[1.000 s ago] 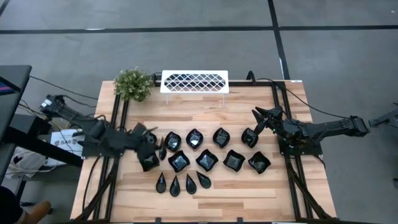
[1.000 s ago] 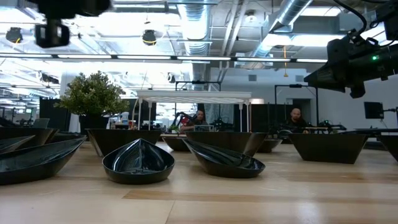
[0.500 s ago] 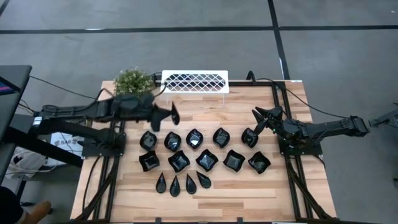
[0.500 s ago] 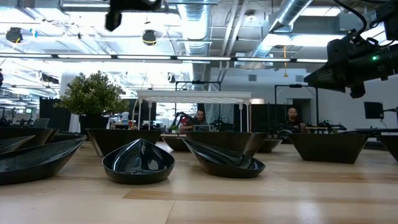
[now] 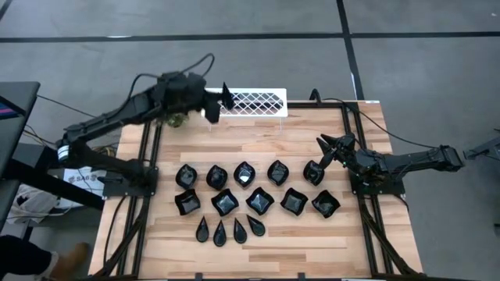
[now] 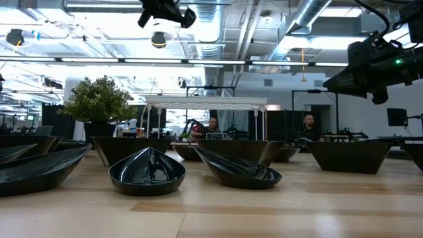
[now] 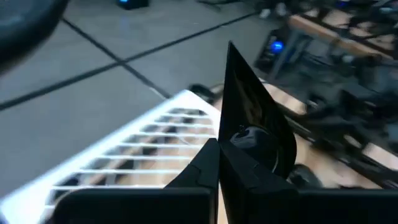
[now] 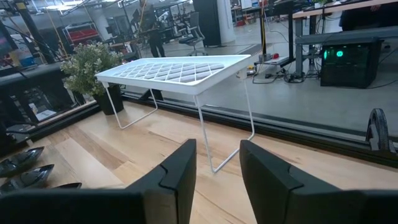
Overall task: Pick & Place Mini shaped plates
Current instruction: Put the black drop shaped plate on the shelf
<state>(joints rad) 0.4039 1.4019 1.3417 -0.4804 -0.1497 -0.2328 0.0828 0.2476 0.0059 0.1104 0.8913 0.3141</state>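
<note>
Plates [image 5: 258,199] of glossy black lie in rows on the wooden table [image 5: 328,242], rounded bowls and wavy squares toward the middle and slim teardrops along the near edge. The left gripper [image 5: 221,100] hangs raised over the left end of the white lattice rack [image 5: 254,102], just beside the potted plant [image 5: 176,117], clenched on one thin pointed black plate [image 7: 252,121] that stands on edge between its fingers. The right gripper [image 5: 326,145] waits at the right side of the table with its fingers [image 8: 177,177] parted and nothing between them, near the rightmost plates.
</note>
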